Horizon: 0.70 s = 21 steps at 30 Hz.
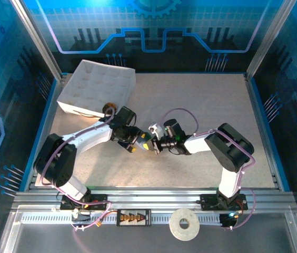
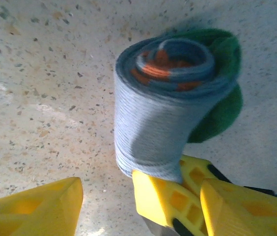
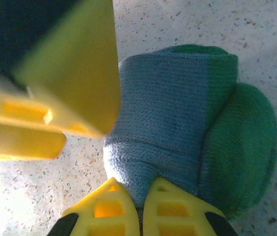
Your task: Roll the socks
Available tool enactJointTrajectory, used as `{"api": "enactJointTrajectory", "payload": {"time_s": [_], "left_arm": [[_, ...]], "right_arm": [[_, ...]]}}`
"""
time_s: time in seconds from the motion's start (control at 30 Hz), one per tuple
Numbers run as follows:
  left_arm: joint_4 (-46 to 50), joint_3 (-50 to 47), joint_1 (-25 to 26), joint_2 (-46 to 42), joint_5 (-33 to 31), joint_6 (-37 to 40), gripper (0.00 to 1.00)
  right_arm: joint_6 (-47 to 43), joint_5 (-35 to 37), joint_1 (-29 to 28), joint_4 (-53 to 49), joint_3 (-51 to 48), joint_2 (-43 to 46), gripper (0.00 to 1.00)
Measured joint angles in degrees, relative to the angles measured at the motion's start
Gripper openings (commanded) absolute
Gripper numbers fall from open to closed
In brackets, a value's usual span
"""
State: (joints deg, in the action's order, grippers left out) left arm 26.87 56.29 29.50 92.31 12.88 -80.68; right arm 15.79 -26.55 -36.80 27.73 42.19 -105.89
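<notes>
Near the middle of the tabletop [image 1: 206, 100], just left of centre in the overhead view, the right gripper [image 3: 141, 189] has its jaws pinched shut on the lower edge of a rolled blue-grey sock [image 2: 163, 113], green toe bulging right; the left gripper [image 1: 139, 142] stands alongside, jaws spread wide, holding nothing

Blue-grey sock roll [image 3: 178, 113] with green toe end lies on speckled tabletop [image 3: 256, 29]. Right gripper [image 3: 141, 196] at roll's lower edge, fingers pinched together on its fabric. Blurred yellow finger [image 3: 74, 69] overlaps roll's upper left.
</notes>
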Motion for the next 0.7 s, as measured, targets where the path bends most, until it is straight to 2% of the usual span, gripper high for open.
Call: {"api": "enactJointTrajectory", "payload": {"time_s": [0.17,0.3,0.57,0.7], "left_arm": [[-0.04,1.9,1.07,4.63,-0.48,0.26,0.62],[0.31,4.81,1.11,7.15,-2.62,1.44,0.56],[2.54,7.76,1.11,11.15,-4.13,2.97,0.1],[3.69,7.26,1.22,10.27,-4.26,2.69,0.06]], "right_arm": [[3.39,-5.68,2.73,0.17,0.92,-1.81,0.0],[3.78,-7.56,3.39,-1.33,1.92,-2.36,0.0],[1.53,-8.04,3.48,-6.32,4.15,-2.34,0.0],[-3.15,-7.85,2.6,-11.19,6.32,-1.99,0.0]]}}
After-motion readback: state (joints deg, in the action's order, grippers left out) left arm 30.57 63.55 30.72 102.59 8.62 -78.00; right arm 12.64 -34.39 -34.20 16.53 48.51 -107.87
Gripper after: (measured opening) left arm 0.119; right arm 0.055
